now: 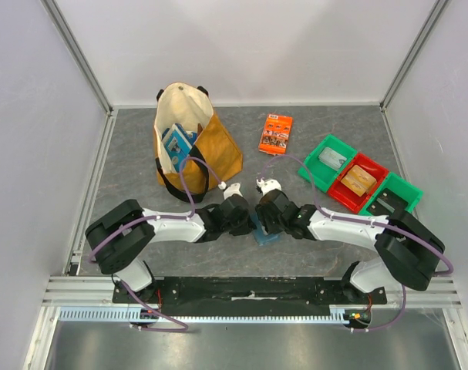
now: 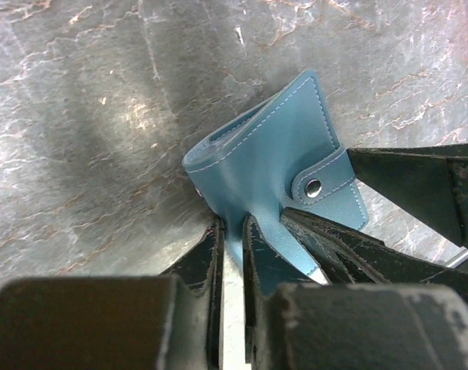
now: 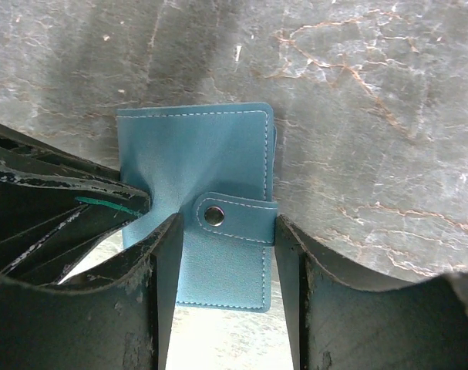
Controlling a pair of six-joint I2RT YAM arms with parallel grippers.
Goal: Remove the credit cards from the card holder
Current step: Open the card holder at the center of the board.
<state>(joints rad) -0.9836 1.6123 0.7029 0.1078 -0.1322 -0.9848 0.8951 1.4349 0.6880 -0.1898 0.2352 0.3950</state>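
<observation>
Card holder (image 3: 195, 169) snapped shut between your grippers — left gripper (image 2: 232, 254) pinched on its edge, right gripper (image 3: 226, 254) jaws apart, straddling the tab (image 3: 234, 216) — no cards out yet, everything left to do.

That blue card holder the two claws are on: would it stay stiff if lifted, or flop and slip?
The card holder probably bends rather than staying rigid: its cover dents where the left claw pinches an edge. The snapped tab should keep it from flopping open. Its smooth cover may slip somewhat. It looks thin and flat, so likely light.
</observation>
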